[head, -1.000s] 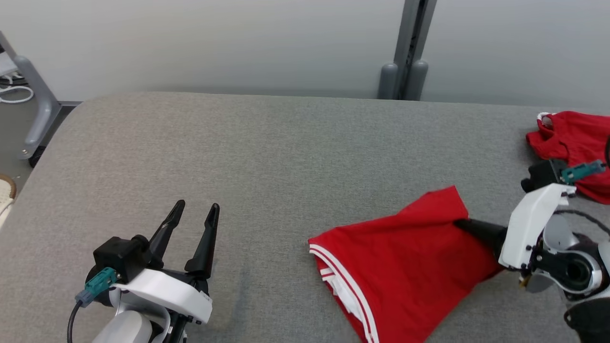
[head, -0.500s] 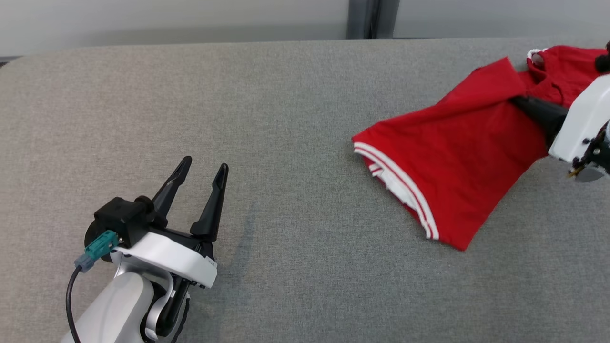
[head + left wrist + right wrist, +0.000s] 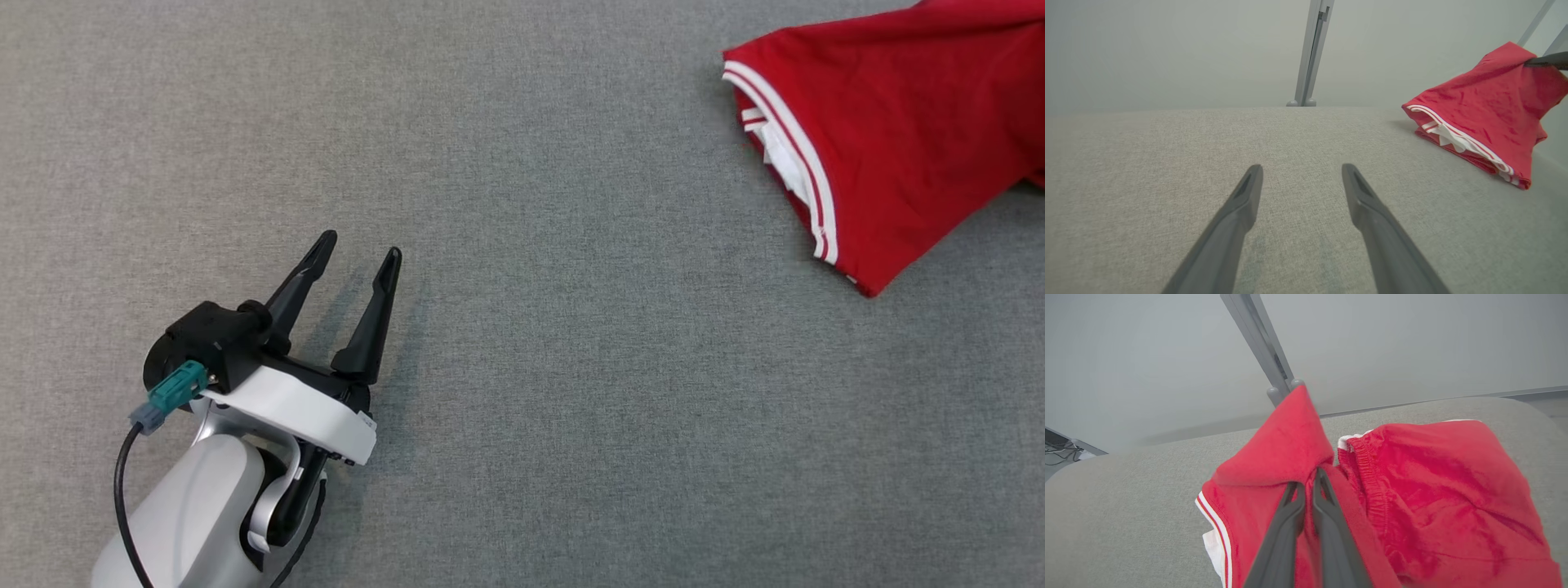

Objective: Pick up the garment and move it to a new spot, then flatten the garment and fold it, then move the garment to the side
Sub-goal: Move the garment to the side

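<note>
The garment (image 3: 898, 122) is a red folded piece with white stripes along one hem, lying at the top right of the head view. In the right wrist view my right gripper (image 3: 1308, 475) is shut on a raised fold of the garment (image 3: 1274, 469), lifting that part off the table. The left wrist view shows the garment (image 3: 1486, 114) hanging from a dark fingertip (image 3: 1545, 62) at the far right. My left gripper (image 3: 360, 245) rests open and empty at the lower left, well apart from the cloth, its fingers (image 3: 1241, 204) spread over bare fabric.
A grey fabric-covered table (image 3: 522, 367) carries everything. A second red piece with an elastic waistband (image 3: 1433, 490) lies just right of the held garment. A grey post (image 3: 1312, 53) stands behind the table's far edge against a pale wall.
The head camera has tilted down and the picture has shifted. My right gripper has dragged the garment toward the table's far right, up to the other red piece. The left gripper stays open.
</note>
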### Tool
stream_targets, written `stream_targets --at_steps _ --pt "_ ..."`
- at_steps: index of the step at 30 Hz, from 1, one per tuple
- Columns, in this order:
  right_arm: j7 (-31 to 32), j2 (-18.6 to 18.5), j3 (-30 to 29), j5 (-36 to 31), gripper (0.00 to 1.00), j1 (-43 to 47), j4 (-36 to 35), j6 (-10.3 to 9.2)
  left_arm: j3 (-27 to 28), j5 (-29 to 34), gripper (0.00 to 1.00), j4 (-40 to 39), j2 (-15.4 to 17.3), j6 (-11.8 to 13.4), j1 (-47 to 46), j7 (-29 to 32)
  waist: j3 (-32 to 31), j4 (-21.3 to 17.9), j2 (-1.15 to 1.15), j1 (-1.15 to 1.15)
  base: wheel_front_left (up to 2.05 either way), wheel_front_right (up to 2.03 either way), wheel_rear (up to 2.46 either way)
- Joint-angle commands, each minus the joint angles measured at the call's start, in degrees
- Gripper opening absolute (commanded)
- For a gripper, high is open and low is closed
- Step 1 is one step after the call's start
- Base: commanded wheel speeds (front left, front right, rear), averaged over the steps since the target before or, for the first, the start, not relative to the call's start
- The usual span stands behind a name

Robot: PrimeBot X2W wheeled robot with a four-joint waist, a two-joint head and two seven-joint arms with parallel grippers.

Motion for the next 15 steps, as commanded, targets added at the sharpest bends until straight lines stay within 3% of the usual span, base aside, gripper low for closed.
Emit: stream_targets --at_steps 1,15 --pt "-1.6 -1.4 0.0 -0.8 0.00 -1.5 1.4 0.04 -0.1 0.6 1.00 -0.1 0.6 -0.3 -1.1 0.1 1.0 -0.6 0.00 0.00 0.00 0.00 0.00" --pt "-7.8 -2.9 -2.1 -5.9 0.00 -10.1 12.8 0.03 -0.4 1.4 1.00 -2.3 2.2 0.3 -3.2 1.7 5.6 -2.4 0.00 0.00 0.00 0.00 0.00"
